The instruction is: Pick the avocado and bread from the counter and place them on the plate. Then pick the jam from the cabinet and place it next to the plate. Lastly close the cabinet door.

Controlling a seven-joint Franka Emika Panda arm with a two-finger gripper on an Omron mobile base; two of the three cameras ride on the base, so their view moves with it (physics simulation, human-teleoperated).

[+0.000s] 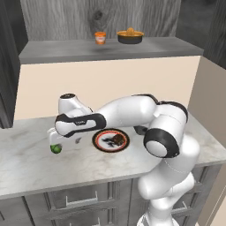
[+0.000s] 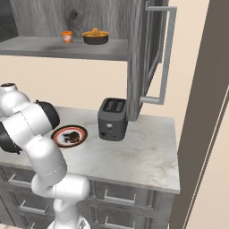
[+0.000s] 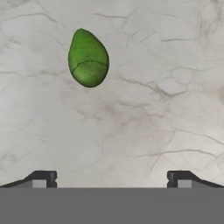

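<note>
The gripper (image 3: 112, 178) hangs over the counter (image 1: 31, 163) with its jaws spread wide and nothing between them; in the left base view it can be seen at the arm's end. The avocado (image 1: 56, 148) lies on the marble toward the counter's left end, apart from the plate (image 1: 99, 136). The bread (image 1: 118, 140) sits on the plate. The plate's pattern is too blurred to make out. No writing is legible on the jam (image 1: 100, 38), which stands on the cabinet (image 1: 48, 17) shelf beside a dark bowl (image 1: 130, 36). The cabinet door (image 2: 150, 49) stands open above a toaster (image 2: 112, 119). The wall is beige.
</note>
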